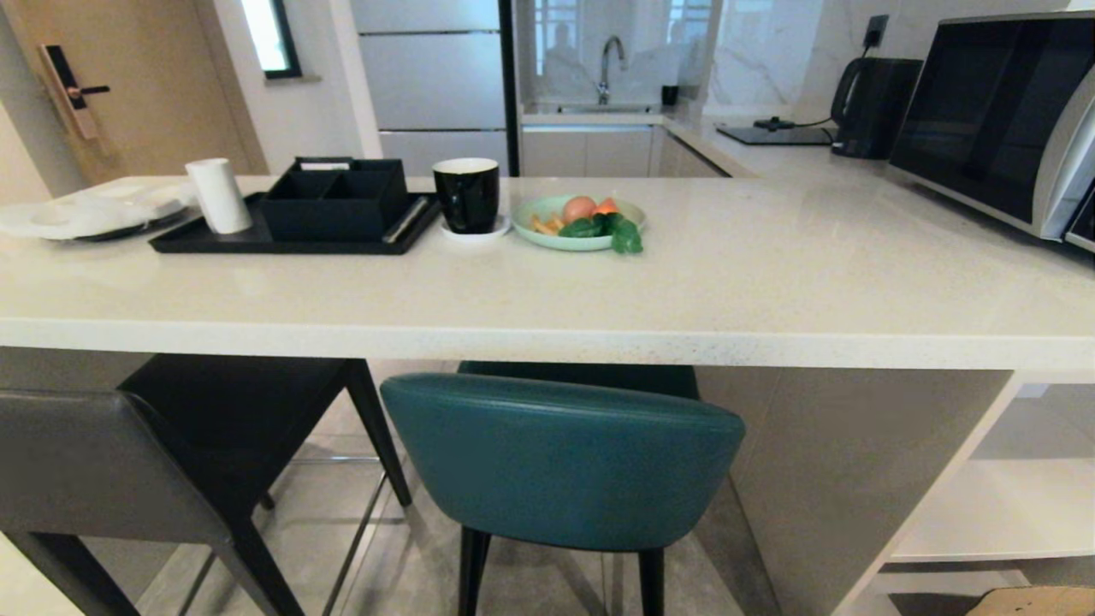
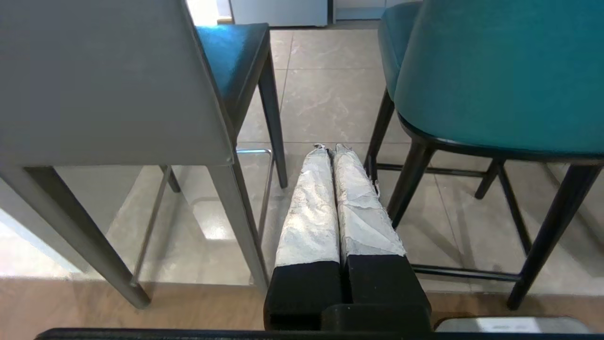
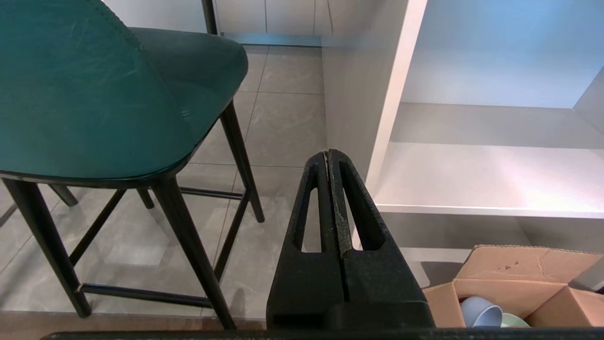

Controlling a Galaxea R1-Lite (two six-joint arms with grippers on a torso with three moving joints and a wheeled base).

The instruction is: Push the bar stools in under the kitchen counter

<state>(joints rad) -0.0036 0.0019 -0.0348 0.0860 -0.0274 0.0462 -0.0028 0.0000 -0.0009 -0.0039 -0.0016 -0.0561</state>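
Both tools are closed on nothing: left tool (image 2: 330, 147) hangs low between the two stools, right tool (image 3: 329, 153) between the teal stool (image 1: 560, 462) and the white shelves (image 3: 481, 174). Teal seat's tucked under the bench (image 1: 599, 291) front edge; grey stool (image 1: 94, 466) sits near its left end, seat partly under.

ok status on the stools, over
Left claw and right claw shut, empty. Teal stool and grey stool seats partly under the counter. Nothing blocking.
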